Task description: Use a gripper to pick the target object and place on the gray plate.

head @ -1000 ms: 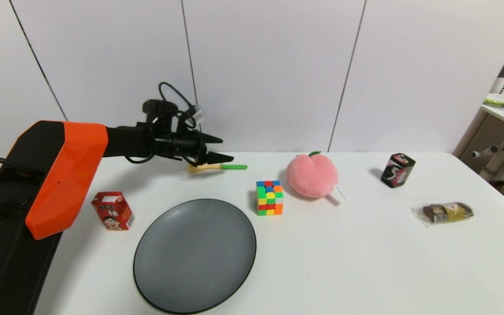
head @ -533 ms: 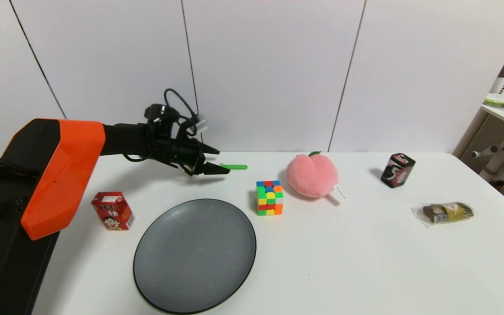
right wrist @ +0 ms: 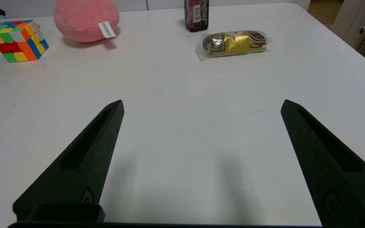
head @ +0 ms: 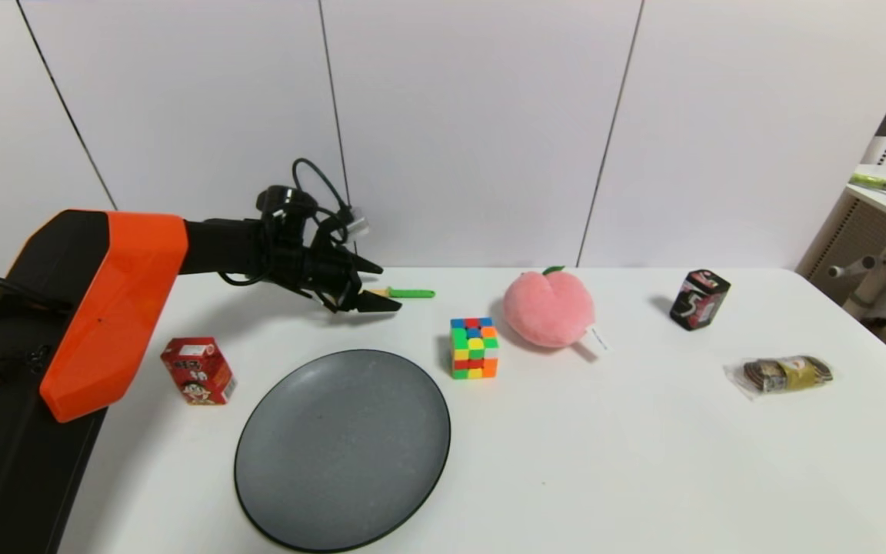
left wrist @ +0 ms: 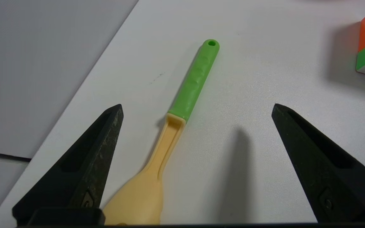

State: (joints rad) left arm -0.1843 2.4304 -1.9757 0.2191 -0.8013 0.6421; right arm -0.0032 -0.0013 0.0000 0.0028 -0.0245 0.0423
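The toy pasta spoon lies flat on the white table near its back edge, its green handle pointing right. My left gripper is open and low over the spoon's pale yellow head. In the left wrist view the gripper straddles the spoon, which lies nearer one finger, untouched. The gray plate lies at the front, nearer me than the spoon. My right gripper is open and empty above bare table, out of the head view.
A red carton stands left of the plate. A colour cube, a pink plush peach, a dark can and a wrapped snack sit to the right. A wall runs behind the table.
My left gripper has come down and drawn back a little to the left over the spoon's head, which it now hides in the head view. The spoon has not moved.
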